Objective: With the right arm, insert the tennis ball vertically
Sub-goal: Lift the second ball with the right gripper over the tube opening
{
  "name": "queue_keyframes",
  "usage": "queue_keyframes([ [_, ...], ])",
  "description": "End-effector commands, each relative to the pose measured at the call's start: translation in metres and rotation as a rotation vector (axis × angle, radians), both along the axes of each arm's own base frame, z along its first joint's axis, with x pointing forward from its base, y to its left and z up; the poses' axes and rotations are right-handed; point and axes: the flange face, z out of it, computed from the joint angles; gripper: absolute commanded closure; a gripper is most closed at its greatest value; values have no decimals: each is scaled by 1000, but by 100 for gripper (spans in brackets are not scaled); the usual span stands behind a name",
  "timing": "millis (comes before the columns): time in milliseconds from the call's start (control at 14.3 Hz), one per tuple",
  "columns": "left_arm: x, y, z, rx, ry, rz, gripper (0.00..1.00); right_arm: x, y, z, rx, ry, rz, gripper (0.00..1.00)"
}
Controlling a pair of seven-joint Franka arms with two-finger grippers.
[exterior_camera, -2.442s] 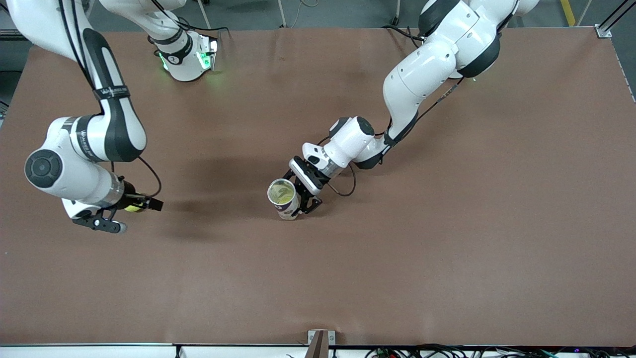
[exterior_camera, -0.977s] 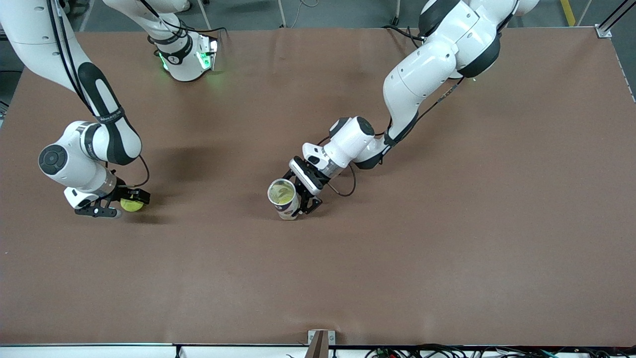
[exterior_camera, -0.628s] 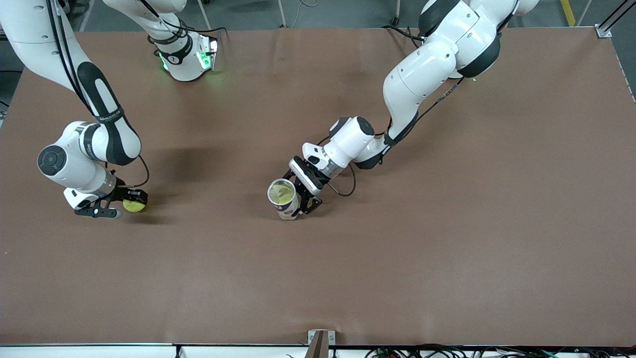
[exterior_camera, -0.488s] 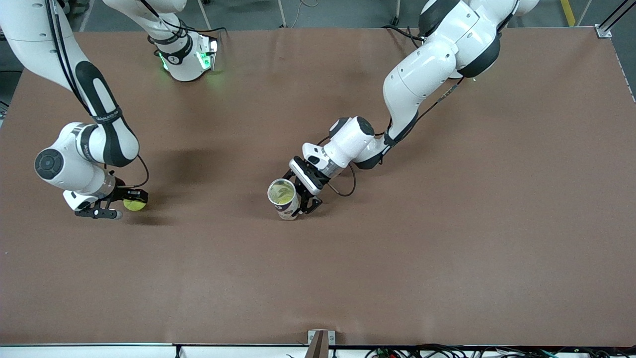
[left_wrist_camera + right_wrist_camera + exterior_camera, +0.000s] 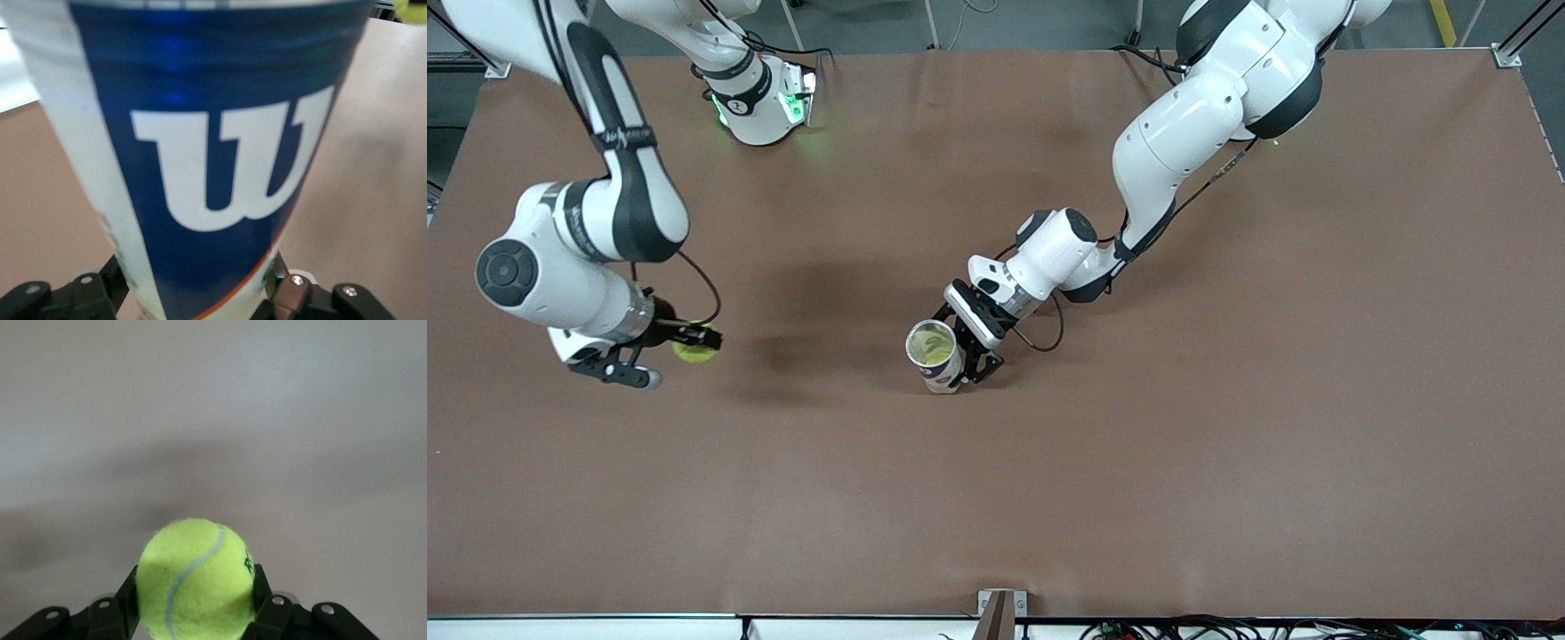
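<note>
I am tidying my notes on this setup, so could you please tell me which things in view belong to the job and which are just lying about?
Part of the job:
- tennis ball, held in the right end effector above the table
- ball can, upright, open, gripped by the left end effector

Just there:
- brown table
- cables along its near edge

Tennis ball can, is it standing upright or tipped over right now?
Upright: the can stands on the table, open mouth up, held by the left gripper.
</note>
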Motion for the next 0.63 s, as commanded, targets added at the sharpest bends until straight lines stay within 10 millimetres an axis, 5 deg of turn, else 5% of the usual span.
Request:
queue_keyframes([
  [0, 1, 0, 12, -6, -22, -4, 19, 1, 51, 48, 16, 42, -133, 98],
  [419, 7, 4, 19, -13, -27, 7, 20, -16, 213, 106, 53, 50, -421, 100],
  [558, 9, 6, 20, -12, -29, 8, 20, -9, 243, 112, 60, 42, -483, 100],
])
